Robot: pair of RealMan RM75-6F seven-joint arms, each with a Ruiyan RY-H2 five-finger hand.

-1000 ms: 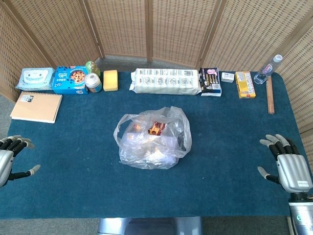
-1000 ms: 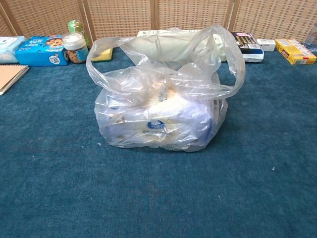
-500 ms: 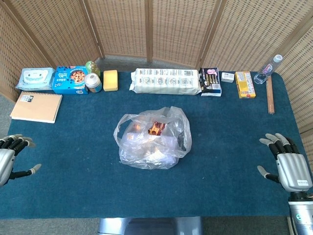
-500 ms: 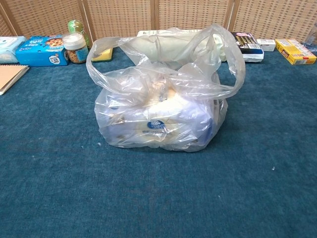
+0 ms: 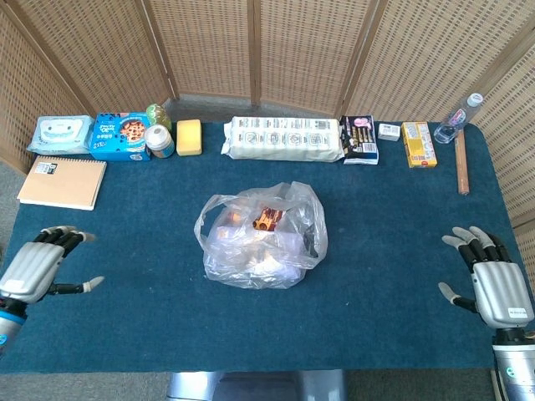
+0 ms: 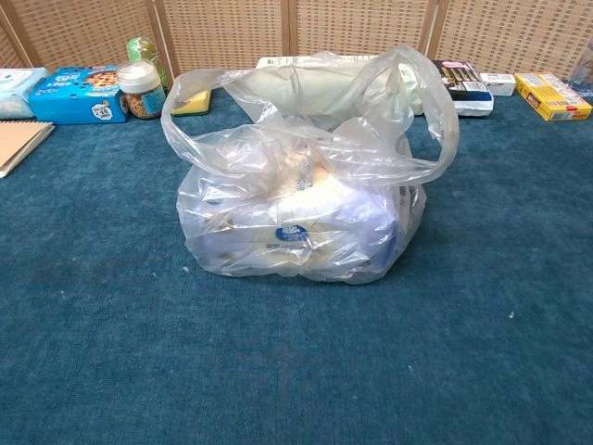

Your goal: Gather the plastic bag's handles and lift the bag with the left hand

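A clear plastic bag (image 5: 259, 238) (image 6: 298, 213) full of packaged goods sits in the middle of the blue table. Its two handles stand up apart: one loop on the left (image 6: 190, 93), one on the right (image 6: 435, 116). My left hand (image 5: 38, 269) hovers over the table's left edge, far from the bag, with fingers spread and nothing in it. Over the right front corner my right hand (image 5: 489, 282) is also open and holds nothing. Neither hand shows in the chest view.
Along the back edge lie wet wipes (image 5: 60, 134), a blue cookie box (image 5: 119, 136), a jar (image 5: 159, 141), a yellow sponge (image 5: 189, 137), a long white pack (image 5: 284, 139), small boxes (image 5: 418, 144) and a bottle (image 5: 460, 117). A notebook (image 5: 62, 182) lies at left, a wooden stick (image 5: 461, 170) at right.
My left hand has moved right, in over the table's edge toward the bag. The bag and the right hand have not moved.
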